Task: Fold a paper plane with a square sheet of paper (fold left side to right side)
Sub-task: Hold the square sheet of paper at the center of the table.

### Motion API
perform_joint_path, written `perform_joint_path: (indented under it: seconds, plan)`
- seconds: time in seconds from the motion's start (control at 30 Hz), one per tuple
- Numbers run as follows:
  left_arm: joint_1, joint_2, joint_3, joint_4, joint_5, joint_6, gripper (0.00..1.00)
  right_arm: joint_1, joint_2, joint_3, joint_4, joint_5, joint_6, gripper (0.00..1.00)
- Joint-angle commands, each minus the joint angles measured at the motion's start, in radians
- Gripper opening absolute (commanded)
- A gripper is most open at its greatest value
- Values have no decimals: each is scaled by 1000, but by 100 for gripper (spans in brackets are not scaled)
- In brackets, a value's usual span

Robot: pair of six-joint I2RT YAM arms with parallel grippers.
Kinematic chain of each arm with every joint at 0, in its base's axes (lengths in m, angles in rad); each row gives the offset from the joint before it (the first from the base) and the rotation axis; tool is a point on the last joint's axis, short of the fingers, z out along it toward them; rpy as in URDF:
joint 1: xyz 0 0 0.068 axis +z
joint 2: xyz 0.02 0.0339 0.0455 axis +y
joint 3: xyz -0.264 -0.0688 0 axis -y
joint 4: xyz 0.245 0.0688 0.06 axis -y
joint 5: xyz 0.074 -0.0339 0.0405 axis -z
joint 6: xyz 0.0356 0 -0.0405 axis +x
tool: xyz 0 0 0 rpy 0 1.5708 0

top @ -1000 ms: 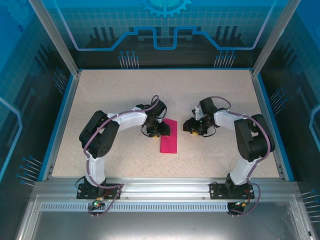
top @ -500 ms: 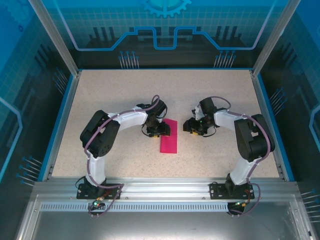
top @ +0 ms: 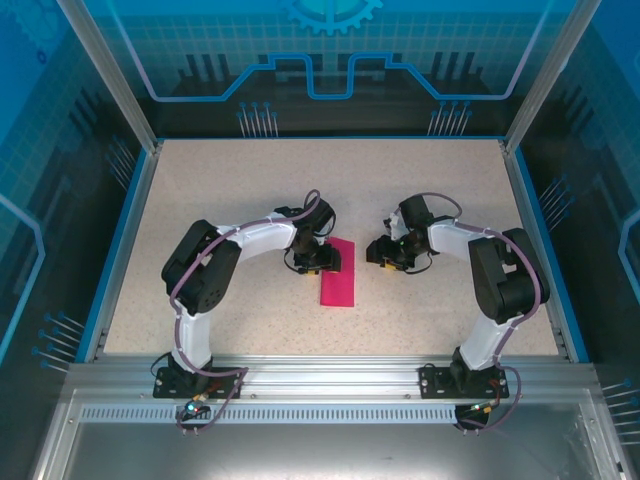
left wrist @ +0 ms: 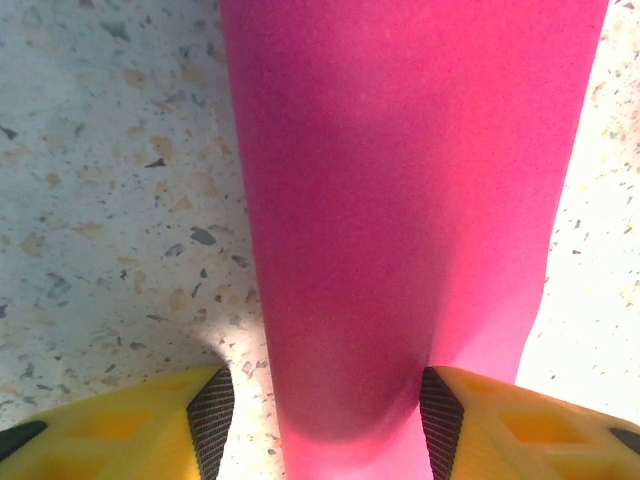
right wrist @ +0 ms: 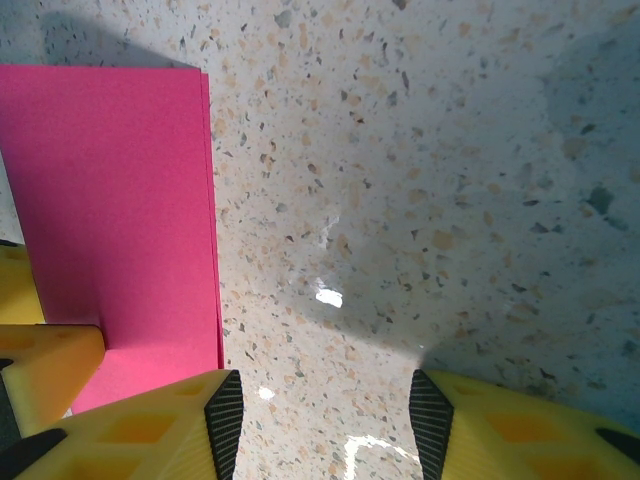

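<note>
Left jaws stand apart astride the folded pink paper (left wrist: 400,200), right jaws apart over the table (right wrist: 450,200).

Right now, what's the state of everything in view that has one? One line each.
square sheet of paper: folded in half into a narrow strip, layers edge to edge, lying on the table.
left fingers: open, low over the strip's left edge, one finger overlapping the paper.
right fingers: open, over bare table just right of the strip, holding nothing.

Overhead, two wrist close-ups; paper (top: 338,274) shared
</note>
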Motion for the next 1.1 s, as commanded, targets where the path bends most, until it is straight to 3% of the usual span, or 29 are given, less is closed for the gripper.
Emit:
perform_joint_path:
  seconds: [0.0,0.37,0.57,0.73,1.07]
  plan:
    - [-20,52,4,-2,-4,31,57,3,23,15,-40,-3,-17,51]
    - [-23,54,4,-6,-8,31,57,8,5,13,-29,-40,-4,50]
    - [-22,53,4,-6,-12,30,57,49,-1,14,31,-149,52,35]
    - [-24,52,2,-5,-13,28,57,110,39,44,64,-162,89,20]
    - [-25,52,1,-5,-16,28,57,139,115,62,45,-119,89,16]
